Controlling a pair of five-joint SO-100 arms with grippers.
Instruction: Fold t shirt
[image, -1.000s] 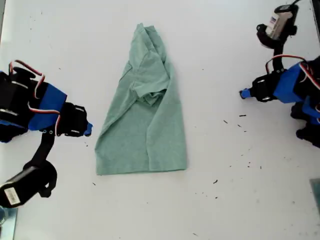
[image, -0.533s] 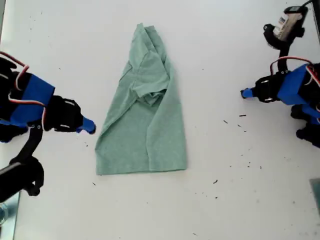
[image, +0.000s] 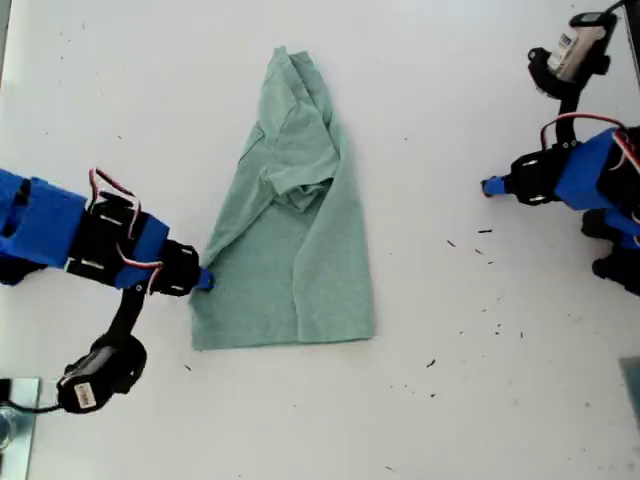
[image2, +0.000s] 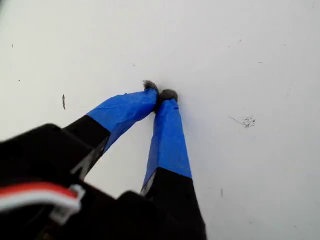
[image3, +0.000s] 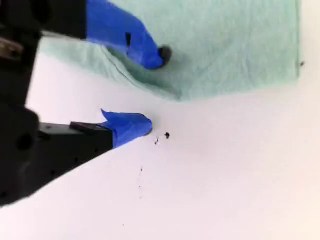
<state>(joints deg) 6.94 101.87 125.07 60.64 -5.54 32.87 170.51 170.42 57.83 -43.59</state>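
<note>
The plain sage-green cloth t-shirt (image: 290, 225) lies lengthwise-folded mid-surface, its cross fold undone; my second end effector (image3: 152, 92), released, straddles its left edge, while my first end effector (image2: 160, 94) rests clenched and empty well away.

Bright, even light washes the smooth white tabletop (image: 450, 90) almost to overexposure in all three views, with no hard glare and only faint, soft shadows hugging the edges of the pale sage-green soft cloth t shirt (image: 295, 240). In both wrist views the dark gripper bodies close to the lens are blurred and out of focus. The blue-taped fingertips (image2: 167, 107) and the tabletop specks beyond them are somewhat sharper, though still soft.
</note>
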